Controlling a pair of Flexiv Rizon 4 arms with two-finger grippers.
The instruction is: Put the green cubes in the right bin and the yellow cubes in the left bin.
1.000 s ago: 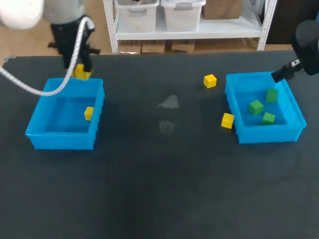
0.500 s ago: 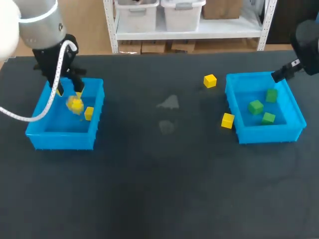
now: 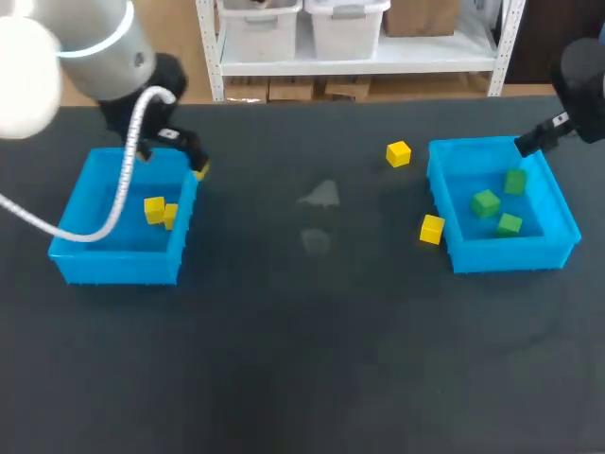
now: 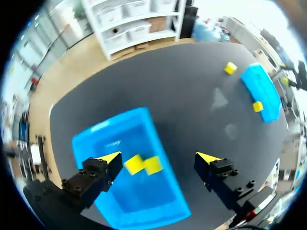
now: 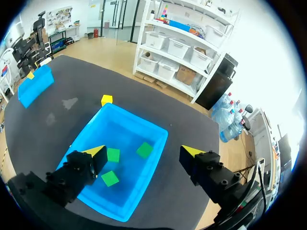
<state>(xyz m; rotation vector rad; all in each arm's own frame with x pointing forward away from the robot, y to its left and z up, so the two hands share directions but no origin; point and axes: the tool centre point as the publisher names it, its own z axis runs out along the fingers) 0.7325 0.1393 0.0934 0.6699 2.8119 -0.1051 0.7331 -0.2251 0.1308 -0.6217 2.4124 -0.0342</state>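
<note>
Green cubes: three green cubes (image 3: pixel 485 201) lie in the right bin (image 3: pixel 510 257), at the right of the frame. None shows on the worktop (image 3: pixel 302 359). This half is judged complete.
Yellow cubes placed: a yellow pair (image 3: pixel 154 210) sits side by side, touching, in the left bin (image 3: pixel 113 265), at the left of the frame.
Yellow cubes left: two. The upper cube (image 3: pixel 398 153) lies upper right of centre, near the right bin's upper-left corner. The lower cube (image 3: pixel 432 229) lies just beside that bin's left wall.
Progress: five of seven visible cubes are sorted. Two transfers to the left bin are judged outstanding.
Left hand: the left hand (image 4: pixel 159 158) has its fingers spread wide and holds nothing. It hangs above the left bin's right side, with the yellow pair under the gap between its fingers.
Right hand: the right hand (image 5: pixel 144 152) has its fingers spread wide and holds nothing. It hangs above the right bin.
Other items: two pale marks (image 3: pixel 321 196) lie flat on the worktop at centre frame.
Obstructions: the path between the bins shows nothing raised. The lower cube's closeness to the bin wall probably leaves little finger room on that side. The upper cube stands apart from the wall, so access is judged easier.
</note>
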